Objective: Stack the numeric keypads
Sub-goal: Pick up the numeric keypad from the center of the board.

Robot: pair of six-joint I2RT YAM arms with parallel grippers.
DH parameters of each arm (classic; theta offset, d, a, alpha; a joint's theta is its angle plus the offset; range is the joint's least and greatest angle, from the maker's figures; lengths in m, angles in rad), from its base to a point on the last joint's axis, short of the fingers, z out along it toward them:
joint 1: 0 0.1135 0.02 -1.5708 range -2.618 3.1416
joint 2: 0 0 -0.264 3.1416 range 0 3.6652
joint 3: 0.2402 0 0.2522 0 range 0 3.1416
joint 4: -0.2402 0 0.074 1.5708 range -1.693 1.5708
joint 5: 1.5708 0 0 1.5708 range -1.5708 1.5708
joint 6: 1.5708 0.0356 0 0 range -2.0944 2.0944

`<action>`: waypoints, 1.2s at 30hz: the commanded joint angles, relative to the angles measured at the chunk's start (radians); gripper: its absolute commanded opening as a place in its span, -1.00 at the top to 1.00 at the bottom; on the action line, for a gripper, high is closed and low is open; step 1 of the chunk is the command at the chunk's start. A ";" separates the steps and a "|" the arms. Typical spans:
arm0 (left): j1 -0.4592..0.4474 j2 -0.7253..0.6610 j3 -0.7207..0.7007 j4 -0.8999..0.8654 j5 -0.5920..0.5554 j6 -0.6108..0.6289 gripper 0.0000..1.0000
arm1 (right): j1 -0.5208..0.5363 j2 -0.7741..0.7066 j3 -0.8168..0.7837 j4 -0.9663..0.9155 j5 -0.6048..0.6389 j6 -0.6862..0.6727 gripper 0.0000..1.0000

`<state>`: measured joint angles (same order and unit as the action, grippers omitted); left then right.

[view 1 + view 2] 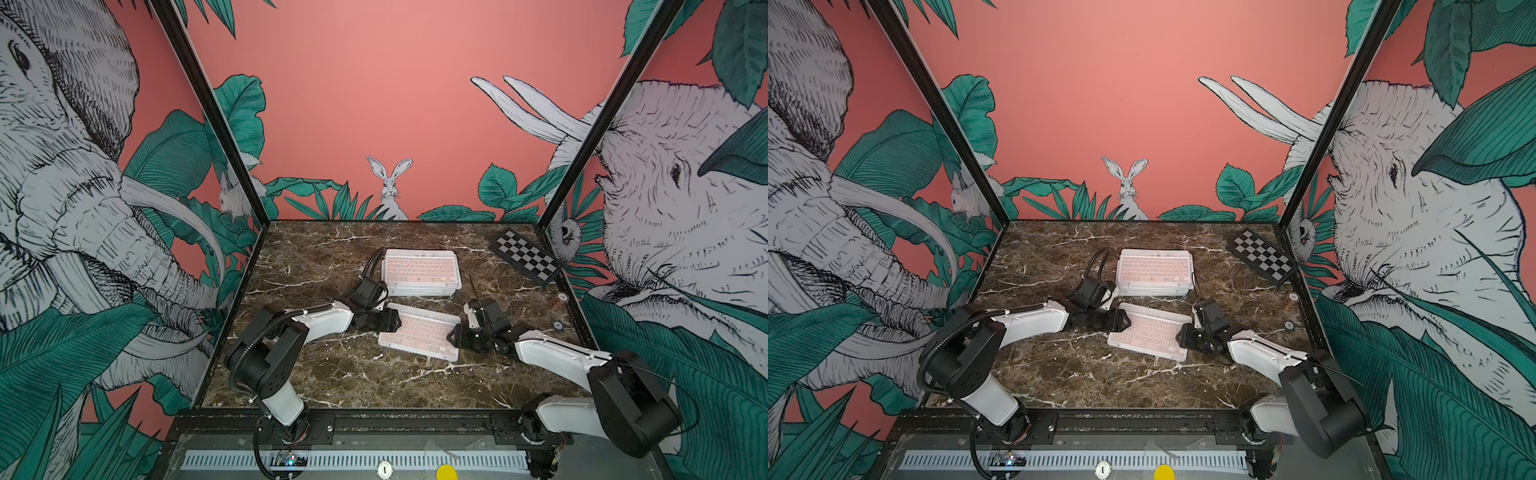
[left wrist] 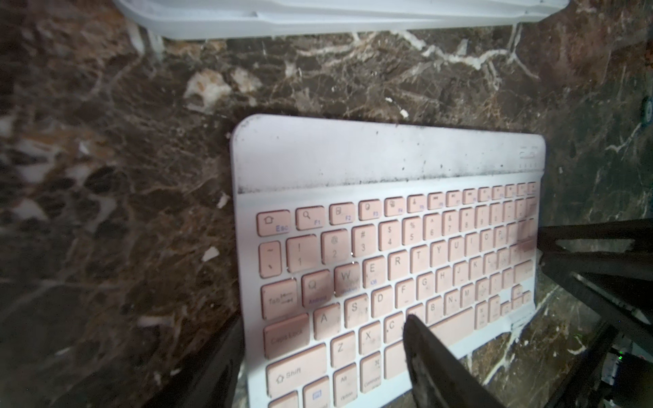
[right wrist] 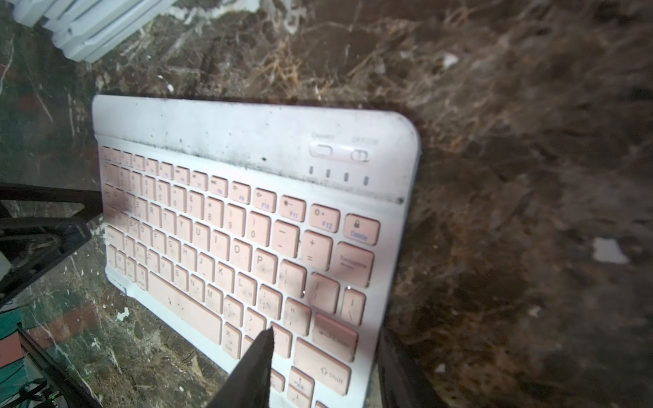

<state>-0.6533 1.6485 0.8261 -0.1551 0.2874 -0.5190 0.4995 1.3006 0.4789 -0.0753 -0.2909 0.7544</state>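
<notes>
A white-framed numeric keypad with pink keys (image 1: pixel 419 334) (image 1: pixel 1150 332) sits askew at mid-table between both arms, a dark shadow under its far edge. My left gripper (image 1: pixel 390 321) (image 2: pixel 325 328) is partly open over its Shift and Caps Lock end, one finger (image 2: pixel 424 349) over the keys and the other at the frame's edge. My right gripper (image 1: pixel 457 336) (image 3: pixel 327 335) is closing on the Enter end, one finger (image 3: pixel 258 356) on the keys. Behind it stands a stack of keypads (image 1: pixel 422 272) (image 1: pixel 1154 272) topped by a pink one, its white edges visible (image 2: pixel 335 14) (image 3: pixel 88 28).
A black-and-white checkered board (image 1: pixel 525 255) (image 1: pixel 1262 257) lies at the back right corner. Two small round discs (image 1: pixel 562 296) (image 1: pixel 558 325) sit near the right wall. The brown marble table (image 1: pixel 332 374) is enclosed by walls on three sides.
</notes>
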 commanded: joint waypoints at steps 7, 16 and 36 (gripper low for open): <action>-0.084 0.096 -0.073 -0.148 0.053 -0.029 -0.47 | -0.015 0.029 -0.108 0.395 -0.270 0.184 0.07; -0.088 0.092 -0.084 -0.125 0.070 -0.029 -0.47 | -0.103 -0.038 -0.133 0.480 -0.426 0.236 0.10; -0.088 0.067 -0.087 -0.123 0.064 -0.028 -0.47 | -0.134 -0.164 -0.144 0.323 -0.441 0.175 0.14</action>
<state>-0.7219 1.6478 0.8085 -0.1001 0.2878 -0.5205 0.3576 1.1633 0.3069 0.2760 -0.7124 0.9791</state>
